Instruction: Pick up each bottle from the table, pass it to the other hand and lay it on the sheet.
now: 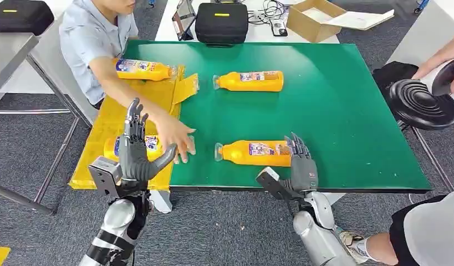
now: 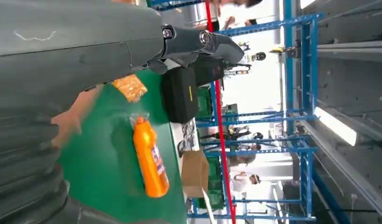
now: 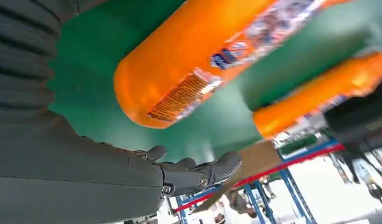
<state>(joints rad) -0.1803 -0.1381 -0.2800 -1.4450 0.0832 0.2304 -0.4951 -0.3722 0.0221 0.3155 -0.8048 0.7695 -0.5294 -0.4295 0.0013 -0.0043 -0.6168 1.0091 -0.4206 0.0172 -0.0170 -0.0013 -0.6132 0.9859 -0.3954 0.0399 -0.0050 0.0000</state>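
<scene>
Several orange bottles lie on their sides. One bottle [image 1: 144, 70] rests at the far end of the yellow sheet [image 1: 111, 113], and another [image 1: 116, 148] lies at its near end, half hidden behind my left hand [image 1: 137, 152]. That hand is raised, fingers spread, holding nothing. A person's hand [image 1: 177, 138] reaches across to that near bottle's neck. Another bottle [image 1: 249, 81] [image 2: 150, 161] lies mid-table on the green top [image 1: 335, 111]. The closest bottle [image 1: 252, 153] [image 3: 193, 70] lies near the front edge; my right hand [image 1: 302, 163] stands at its base end, fingers apart, not gripping it.
A person in a light shirt [image 1: 86, 39] sits at the table's left, leaning over the sheet. A black case [image 1: 221, 22] and a cardboard box [image 1: 313, 19] sit behind the table. A black stool [image 1: 423, 104], held by another person, stands at the right.
</scene>
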